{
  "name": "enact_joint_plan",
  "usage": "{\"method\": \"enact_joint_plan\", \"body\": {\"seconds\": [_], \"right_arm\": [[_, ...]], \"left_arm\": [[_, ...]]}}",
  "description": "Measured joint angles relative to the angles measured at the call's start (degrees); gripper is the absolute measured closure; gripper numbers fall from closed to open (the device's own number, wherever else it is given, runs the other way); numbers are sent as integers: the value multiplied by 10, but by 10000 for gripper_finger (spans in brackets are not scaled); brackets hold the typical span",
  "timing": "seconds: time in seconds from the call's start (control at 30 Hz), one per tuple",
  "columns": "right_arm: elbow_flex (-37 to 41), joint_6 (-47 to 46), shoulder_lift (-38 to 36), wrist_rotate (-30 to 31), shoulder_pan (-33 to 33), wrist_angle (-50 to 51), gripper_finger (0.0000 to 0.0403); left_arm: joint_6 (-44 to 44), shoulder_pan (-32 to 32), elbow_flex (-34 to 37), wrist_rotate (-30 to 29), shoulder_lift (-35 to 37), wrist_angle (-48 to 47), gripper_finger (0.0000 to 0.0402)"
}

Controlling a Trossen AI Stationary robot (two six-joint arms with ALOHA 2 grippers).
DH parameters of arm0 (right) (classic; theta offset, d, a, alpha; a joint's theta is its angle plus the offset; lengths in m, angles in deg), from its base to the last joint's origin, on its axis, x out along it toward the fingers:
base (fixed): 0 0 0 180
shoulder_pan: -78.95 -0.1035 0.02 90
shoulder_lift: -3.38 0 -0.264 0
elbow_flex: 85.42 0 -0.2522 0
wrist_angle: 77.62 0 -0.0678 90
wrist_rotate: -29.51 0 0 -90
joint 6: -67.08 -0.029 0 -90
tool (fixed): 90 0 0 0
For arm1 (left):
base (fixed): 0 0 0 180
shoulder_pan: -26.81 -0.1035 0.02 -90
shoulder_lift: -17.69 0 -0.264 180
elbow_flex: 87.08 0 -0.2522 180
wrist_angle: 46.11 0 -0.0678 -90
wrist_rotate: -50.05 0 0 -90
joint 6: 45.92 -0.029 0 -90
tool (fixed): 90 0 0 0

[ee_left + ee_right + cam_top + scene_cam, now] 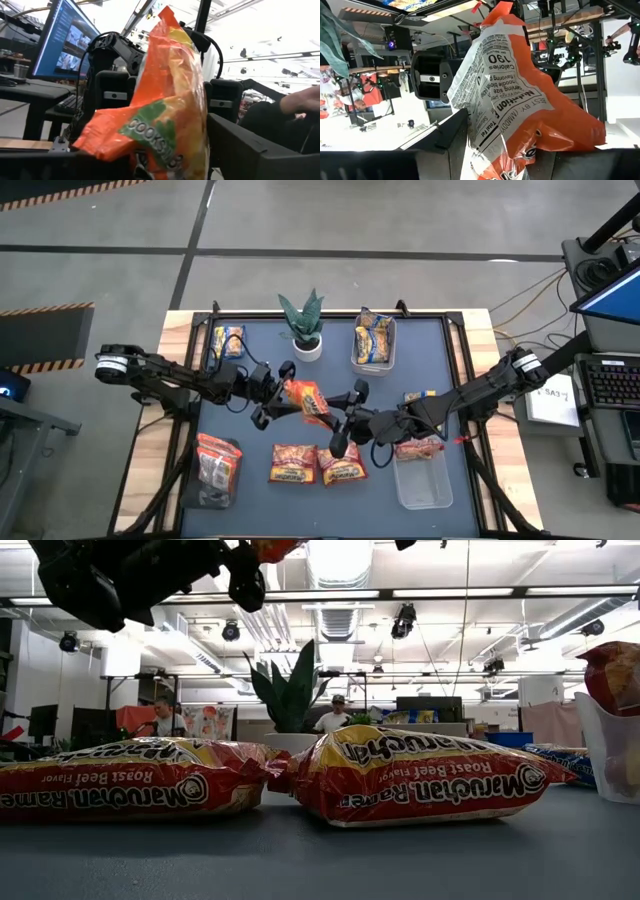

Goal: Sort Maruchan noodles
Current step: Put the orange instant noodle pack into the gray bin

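I've got the right gripper (345,423) clamped on one end of an orange packet (306,400), holding it up off the mat above mid-table. My right wrist camera shows the packet (520,100) standing between the fingers, nutrition panel facing the lens. The left gripper (270,395) is at the packet's other end, fingers either side of it; can't tell from my views whether they're pressing on it or just bracketing it. The left wrist camera sees the same packet (160,110) upright, filling the frame.

Other noodles:
- two Roast Beef packets (318,464) flat side by side at the front of the blue mat (260,350), touching; also close up in the low view (420,775)
- an orange-red packet (218,458) in the front-left bin (205,495)
- a yellow-and-blue packet (229,341) in the back-left corner
- yellow-and-blue packets (372,340) in the back bin (388,362)
- a red-and-white packet (419,448) sitting on the rim of the front-right bin (424,485)

A potted plant (303,322) stands at back centre. Two people (332,716) are visible in the room behind.
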Motion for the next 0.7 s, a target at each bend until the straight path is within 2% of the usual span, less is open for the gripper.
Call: {"method": "enact_joint_plan", "body": {"seconds": [0.27,0.7], "right_arm": [[0,-47,0,1,1,1,255],[5,-144,0,17,1,1,236]], "left_arm": [[3,0,0,-11,0,1,275],[9,0,-7,-29,0,5,272]]}}
